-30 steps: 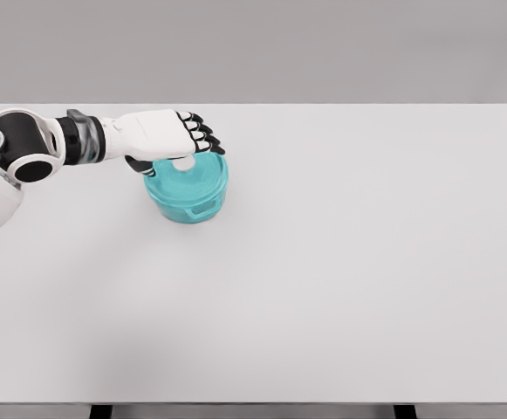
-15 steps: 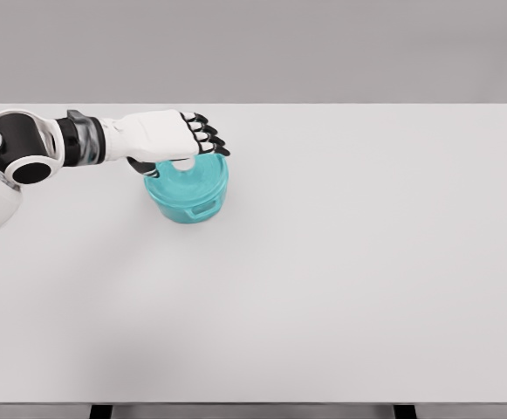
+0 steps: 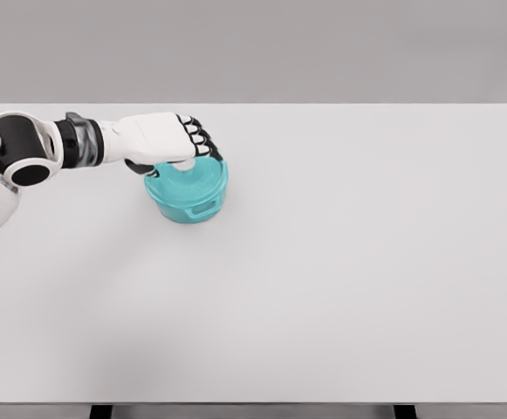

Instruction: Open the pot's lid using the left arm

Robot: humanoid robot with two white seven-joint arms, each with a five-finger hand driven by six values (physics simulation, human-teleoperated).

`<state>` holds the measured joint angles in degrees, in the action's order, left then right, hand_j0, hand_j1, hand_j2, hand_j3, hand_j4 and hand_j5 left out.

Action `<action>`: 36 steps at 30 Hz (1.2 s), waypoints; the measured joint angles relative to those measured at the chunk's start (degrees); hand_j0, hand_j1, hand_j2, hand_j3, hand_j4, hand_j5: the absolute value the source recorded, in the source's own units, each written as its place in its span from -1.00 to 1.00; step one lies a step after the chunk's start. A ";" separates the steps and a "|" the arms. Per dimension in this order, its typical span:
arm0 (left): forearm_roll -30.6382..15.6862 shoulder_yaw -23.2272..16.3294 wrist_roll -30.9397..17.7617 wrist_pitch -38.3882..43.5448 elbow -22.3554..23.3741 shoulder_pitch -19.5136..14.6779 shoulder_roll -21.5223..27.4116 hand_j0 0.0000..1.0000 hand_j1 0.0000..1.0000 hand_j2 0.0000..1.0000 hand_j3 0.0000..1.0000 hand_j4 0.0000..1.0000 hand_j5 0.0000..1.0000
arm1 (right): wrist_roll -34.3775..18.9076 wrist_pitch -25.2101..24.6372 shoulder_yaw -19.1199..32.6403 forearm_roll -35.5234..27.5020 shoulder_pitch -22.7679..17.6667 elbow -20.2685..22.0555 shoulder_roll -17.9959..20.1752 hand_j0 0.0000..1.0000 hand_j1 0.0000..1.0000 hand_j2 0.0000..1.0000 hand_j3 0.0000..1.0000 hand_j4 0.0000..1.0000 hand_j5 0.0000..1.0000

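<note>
One broad white tabletop (image 3: 340, 288) filling the frame; teal round pot (image 3: 188, 194) with lid on, upper left; white left hand (image 3: 167, 140) over it, black-tipped fingers (image 3: 202, 142) curled around the lid's white knob (image 3: 181, 163).

Single head view, probably steeply downward, over whole table (image 3: 340, 288).

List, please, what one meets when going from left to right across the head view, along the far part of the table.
Left arm's joint → left hand, curled over the top of the pot → teal pot → bare white table up to its right edge.
</note>
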<state>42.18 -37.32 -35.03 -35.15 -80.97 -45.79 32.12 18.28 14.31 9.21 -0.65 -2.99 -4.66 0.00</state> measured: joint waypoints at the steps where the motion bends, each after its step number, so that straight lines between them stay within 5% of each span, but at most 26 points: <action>1: -0.01 0.02 0.00 0.00 0.01 0.00 0.00 0.72 0.72 0.72 0.72 0.72 0.72 | 0.00 0.00 0.00 0.00 0.00 0.00 0.00 1.00 1.00 1.00 1.00 1.00 1.00; 4: -0.04 0.03 0.00 0.00 0.02 0.09 -0.01 0.59 0.59 0.59 0.59 0.59 0.59 | 0.00 0.00 0.00 0.00 0.00 0.00 0.00 1.00 1.00 1.00 1.00 1.00 1.00; 28: -0.55 -1.50 0.00 0.00 0.09 -0.09 1.04 0.64 0.64 0.64 0.64 0.64 0.64 | 0.00 0.00 0.00 0.00 0.00 0.00 0.00 1.00 1.00 1.00 1.00 1.00 1.00; 36: -0.43 -1.47 0.00 0.00 0.86 -0.26 1.23 0.42 0.42 0.42 0.42 0.42 0.42 | 0.00 0.00 0.00 0.00 0.00 0.00 0.00 1.00 1.00 1.00 1.00 1.00 1.00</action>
<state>41.75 -38.79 -35.03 -35.14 -80.11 -46.05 33.35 18.28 14.31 9.21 -0.65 -2.99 -4.66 0.00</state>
